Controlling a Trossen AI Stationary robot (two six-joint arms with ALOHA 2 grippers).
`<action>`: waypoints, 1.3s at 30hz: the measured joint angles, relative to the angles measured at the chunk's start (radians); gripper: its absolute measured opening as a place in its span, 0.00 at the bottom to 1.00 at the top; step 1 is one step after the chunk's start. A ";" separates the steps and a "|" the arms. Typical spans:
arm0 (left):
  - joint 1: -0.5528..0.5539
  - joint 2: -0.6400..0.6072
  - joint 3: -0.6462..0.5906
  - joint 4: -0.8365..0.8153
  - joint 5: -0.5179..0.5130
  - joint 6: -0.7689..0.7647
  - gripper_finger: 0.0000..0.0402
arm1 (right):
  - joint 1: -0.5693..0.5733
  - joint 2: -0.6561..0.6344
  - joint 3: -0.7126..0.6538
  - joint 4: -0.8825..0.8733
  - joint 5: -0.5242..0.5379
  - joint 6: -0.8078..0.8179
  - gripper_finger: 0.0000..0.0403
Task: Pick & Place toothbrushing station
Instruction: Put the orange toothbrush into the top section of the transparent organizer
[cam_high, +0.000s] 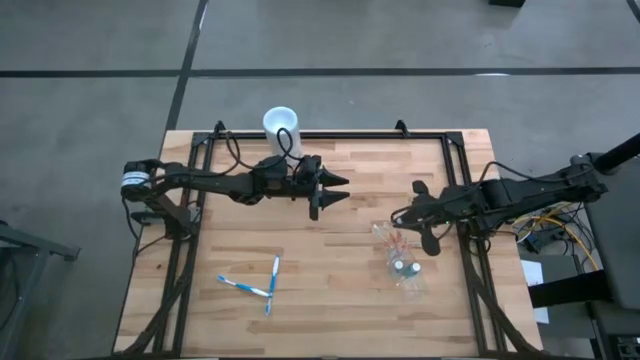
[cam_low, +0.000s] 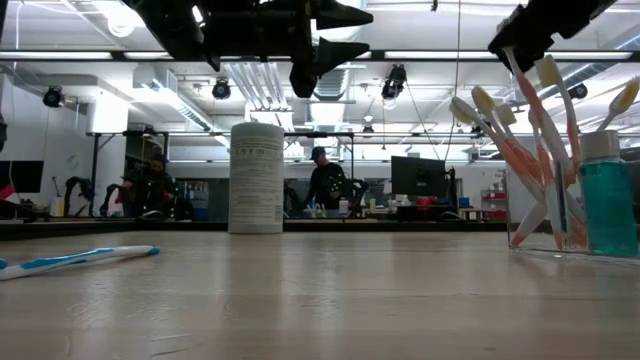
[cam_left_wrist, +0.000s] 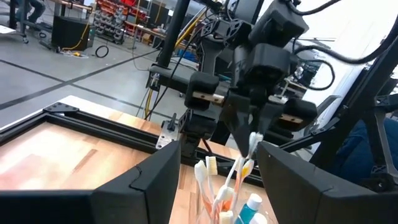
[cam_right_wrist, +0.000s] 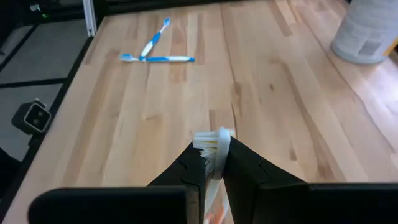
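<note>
The right gripper (cam_right_wrist: 211, 163) hangs directly over the clear cup (cam_high: 402, 262), its fingers pinched on the head of an orange-and-white toothbrush (cam_right_wrist: 212, 146) whose handle runs down toward the cup below. Inside that cup (cam_low: 572, 215) stand several more orange-and-white brushes (cam_low: 520, 160) and white-capped little bottles (cam_low: 606, 205). Ahead of the right gripper, well apart across the wooden table (cam_high: 330, 290), two blue-and-white toothbrushes (cam_high: 258, 284) lie crossed in a V (both flat on the boards). The left gripper (cam_high: 338, 190) hovers above the table with its fingers spread and nothing between them, pointing toward the right gripper. Just behind the left gripper stands an opaque white cup (cam_high: 281, 126).
</note>
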 joint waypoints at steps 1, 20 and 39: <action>0.000 0.000 0.000 0.000 0.000 0.000 0.54 | 0.000 0.000 -0.006 -0.001 -0.002 0.004 0.08; 0.000 0.000 0.000 -0.006 0.000 0.000 0.54 | 0.000 -0.003 -0.126 0.092 -0.126 0.007 0.08; 0.000 0.000 0.000 -0.005 0.000 0.000 0.54 | 0.000 0.003 -0.145 0.106 -0.122 0.026 0.08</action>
